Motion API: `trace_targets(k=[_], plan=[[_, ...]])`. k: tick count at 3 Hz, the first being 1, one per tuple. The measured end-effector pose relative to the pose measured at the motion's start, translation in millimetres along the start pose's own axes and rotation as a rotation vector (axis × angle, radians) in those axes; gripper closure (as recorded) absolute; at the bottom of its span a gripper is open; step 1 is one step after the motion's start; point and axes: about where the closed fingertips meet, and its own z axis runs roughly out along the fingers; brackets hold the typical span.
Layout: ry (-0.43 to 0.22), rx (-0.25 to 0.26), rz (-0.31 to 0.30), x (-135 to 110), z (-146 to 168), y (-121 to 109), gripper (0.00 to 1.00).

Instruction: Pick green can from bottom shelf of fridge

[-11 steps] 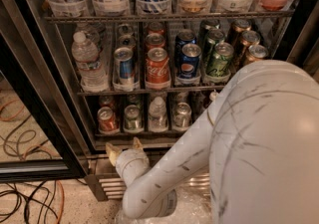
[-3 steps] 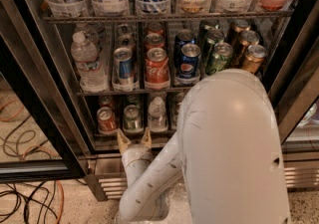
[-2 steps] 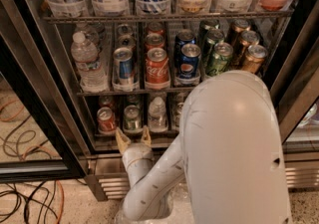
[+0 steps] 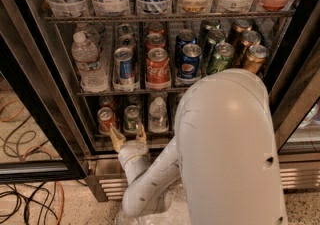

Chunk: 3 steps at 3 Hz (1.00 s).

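Observation:
The green can (image 4: pixel 132 118) stands on the bottom shelf (image 4: pixel 102 142) of the fridge (image 4: pixel 30 74), between a red can (image 4: pixel 106 119) on its left and a small clear bottle (image 4: pixel 158 115) on its right. It has a dull green side and a silver top. My gripper (image 4: pixel 129 136) is open at the shelf's front edge, just below and in front of the green can, with one finger (image 4: pixel 116 139) on each side of its lane. It holds nothing. My white arm hides the right part of the bottom shelf.
The middle rack holds a water bottle (image 4: pixel 88 61), a Coca-Cola can (image 4: pixel 158 66), a Pepsi can (image 4: pixel 190 61) and green and brown cans (image 4: pixel 220 58). Tall cans fill the top rack. The open glass door (image 4: pixel 25 134) is at left, with cables (image 4: pixel 30 204) on the floor.
My gripper has risen from the base grille to the front of the bottom shelf and edged slightly left. My arm's white body has swung left and covers more of the shelf.

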Motion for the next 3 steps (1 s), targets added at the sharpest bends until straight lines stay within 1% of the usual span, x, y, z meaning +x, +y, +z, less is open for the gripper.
trace_targets(k=[1, 3], plan=[[0.012, 0.008, -0.019, 2.0, 3.9, 3.3, 0.32], [0.032, 0.076, -0.079, 3.7, 4.8, -3.0, 0.32]])
